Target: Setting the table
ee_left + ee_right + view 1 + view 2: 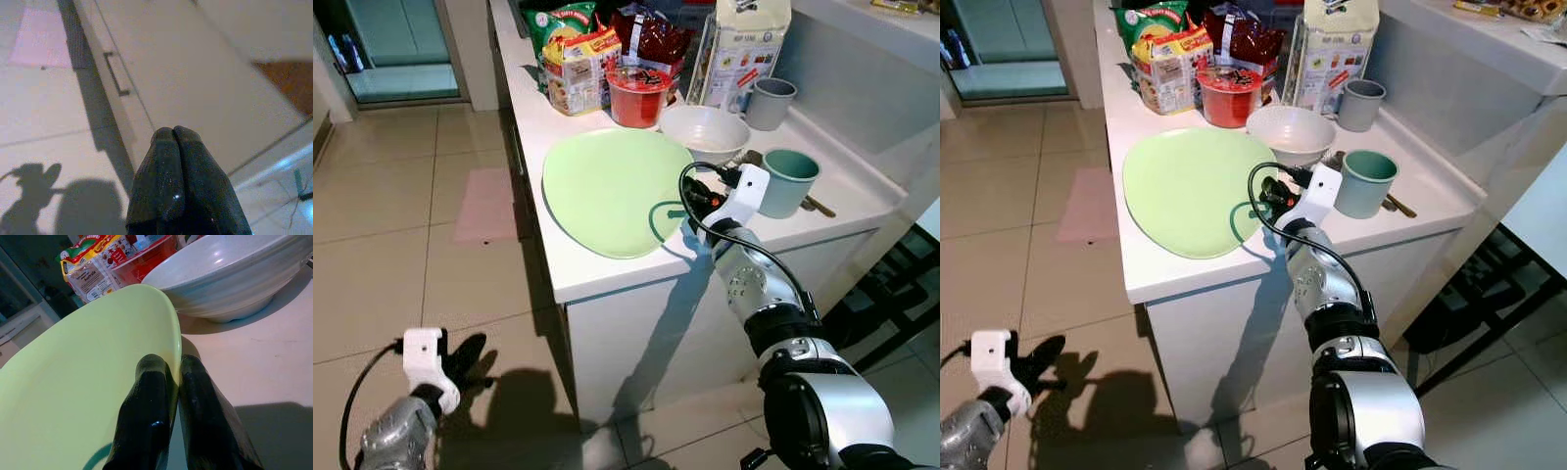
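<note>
Two grippers were in sight, but just one was at work. The right gripper (697, 199) had reached over the counter (842, 191) and sat at the near right edge of the green plate (612, 186). In the right wrist view its fingers (146, 421) looked pinched on that rim, one over the plate's face and the other outside the edge, with hardly a gap between them, so I judged it to have hold of the plate. The plate lay flat on the white top, near the front edge, its bulk spreading away from the gripper toward the robot's left. Touching or nearly touching its far right edge stood the white bowl (705, 129), straight ahead of the fingers, and a teal cup (788, 180) stood just beside the wrist on the right. Behind them were a red tub (637, 95), snack packets (576, 54), a carton (740, 49) and a grey cup (769, 102).

That right arm (759, 294) ran up from the shoulder and forward over the counter's front edge, forearm rising, wrist level with the top. It was plainly the nearer arm. Any lift or slide, to my eye, would have to draw the plate back toward the robot, clear of the bowl.

The left gripper (460, 357) hung low over the tiled floor (401, 215) beside the cabinet, fingers pressed together on nothing.
</note>
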Controlling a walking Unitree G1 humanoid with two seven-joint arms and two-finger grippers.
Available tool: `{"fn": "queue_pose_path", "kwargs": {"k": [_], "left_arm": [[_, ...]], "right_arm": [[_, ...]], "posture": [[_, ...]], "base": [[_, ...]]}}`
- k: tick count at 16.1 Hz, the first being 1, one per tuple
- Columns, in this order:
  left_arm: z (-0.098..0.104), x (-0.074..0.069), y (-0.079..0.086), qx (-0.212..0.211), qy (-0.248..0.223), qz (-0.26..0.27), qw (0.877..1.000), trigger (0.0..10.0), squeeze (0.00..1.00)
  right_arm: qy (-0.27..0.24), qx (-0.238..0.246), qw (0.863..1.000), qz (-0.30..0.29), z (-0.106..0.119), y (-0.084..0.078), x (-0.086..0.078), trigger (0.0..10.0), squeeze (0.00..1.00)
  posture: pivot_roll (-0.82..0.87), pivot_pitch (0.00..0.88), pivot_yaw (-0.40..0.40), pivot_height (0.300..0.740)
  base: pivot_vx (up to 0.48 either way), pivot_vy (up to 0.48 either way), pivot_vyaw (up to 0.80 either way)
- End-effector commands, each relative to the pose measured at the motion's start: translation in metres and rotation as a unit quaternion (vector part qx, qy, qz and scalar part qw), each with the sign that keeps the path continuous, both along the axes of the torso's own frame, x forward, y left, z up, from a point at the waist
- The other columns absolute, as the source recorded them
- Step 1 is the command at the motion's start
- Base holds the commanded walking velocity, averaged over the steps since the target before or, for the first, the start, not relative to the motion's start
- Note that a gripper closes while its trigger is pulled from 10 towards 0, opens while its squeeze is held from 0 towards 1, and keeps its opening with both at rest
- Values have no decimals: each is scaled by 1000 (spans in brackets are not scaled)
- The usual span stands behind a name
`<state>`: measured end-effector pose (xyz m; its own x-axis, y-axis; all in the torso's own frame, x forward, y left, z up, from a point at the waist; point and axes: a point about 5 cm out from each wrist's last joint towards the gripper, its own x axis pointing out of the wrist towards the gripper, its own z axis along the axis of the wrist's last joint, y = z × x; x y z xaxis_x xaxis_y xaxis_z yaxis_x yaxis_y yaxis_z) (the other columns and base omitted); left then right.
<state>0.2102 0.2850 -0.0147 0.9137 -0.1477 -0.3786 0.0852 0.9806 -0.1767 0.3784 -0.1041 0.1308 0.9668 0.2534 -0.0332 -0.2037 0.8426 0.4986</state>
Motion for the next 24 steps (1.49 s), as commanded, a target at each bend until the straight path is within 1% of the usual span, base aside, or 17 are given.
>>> {"fn": "queue_pose_path", "kwargs": {"k": [1,4,8,17,18,20,24], "left_arm": [[-6,-8,0,8,16,0,1000,10000,0],[-9,-10,1,12,27,4,1000,10000,0],[-1,0,0,18,3,-10,1000,10000,0],[-2,1,-3,20,3,-15,1000,10000,0],[-3,4,-9,18,5,-16,1000,10000,0],[-4,5,-11,18,10,-16,1000,10000,0],[-7,3,-12,21,18,-15,1000,10000,0]], "right_arm": [[41,-30,999,1,-20,-2,-6,0,0],[41,-29,999,0,-20,-2,-6,0,0],[37,-26,999,-1,-18,-2,-6,0,0],[38,-27,999,-2,-19,-3,-6,0,0],[38,-26,999,-2,-19,-3,-6,0,0],[39,-26,999,-3,-19,-3,-6,0,0],[40,-25,999,-4,-20,-3,-6,0,0]], "posture": [[143,0,-27,740],[143,0,-26,740],[144,0,-25,740],[143,0,-27,740],[142,0,-26,740],[142,0,-26,740],[138,0,-22,740]], "base": [[0,0,0],[0,0,0],[0,0,0],[0,0,0],[0,0,0],[0,0,0],[-480,0,0]]}}
